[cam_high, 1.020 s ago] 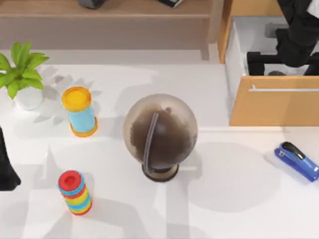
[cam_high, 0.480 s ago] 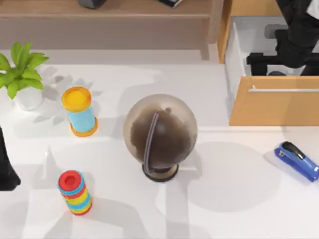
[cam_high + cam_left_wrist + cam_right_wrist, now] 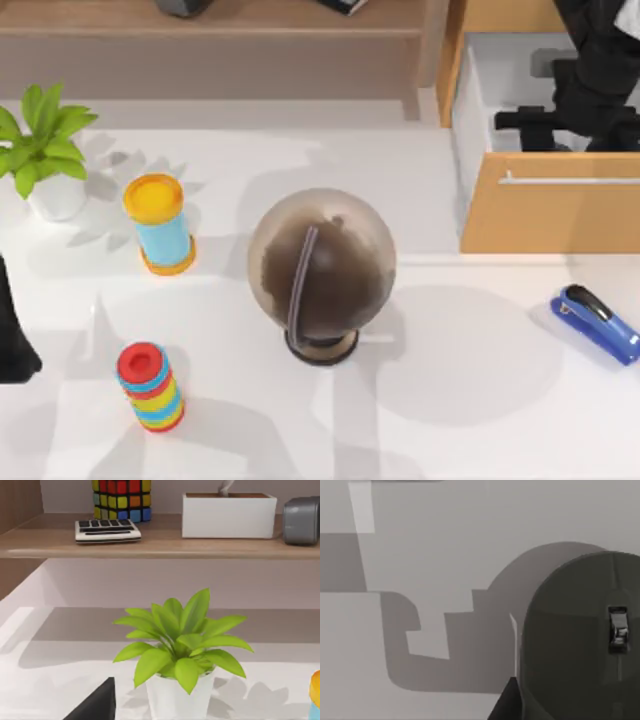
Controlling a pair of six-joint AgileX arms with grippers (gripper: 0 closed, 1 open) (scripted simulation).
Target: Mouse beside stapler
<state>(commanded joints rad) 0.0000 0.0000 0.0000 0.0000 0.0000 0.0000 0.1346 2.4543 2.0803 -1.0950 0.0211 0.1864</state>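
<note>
The mouse is a dark grey dome with a scroll wheel, seen close up in the right wrist view over the pale drawer floor. One finger of my right gripper presses against its side. From above, my right gripper reaches into the open drawer at the back right, and the arm hides most of the mouse. The blue stapler with its black top arm lies on the table in front of the drawer, near the right edge. My left arm is parked at the left edge, with one finger showing.
A big dark globe stands mid-table. On the left are a potted plant, a yellow-capped blue cylinder and a striped ring stack. A wooden shelf runs along the back. Bare table lies between the globe and the stapler.
My right gripper has closed its fingers partway inside the drawer. A dark bit that showed under it at the drawer front still shows. Nothing on the table has moved.
</note>
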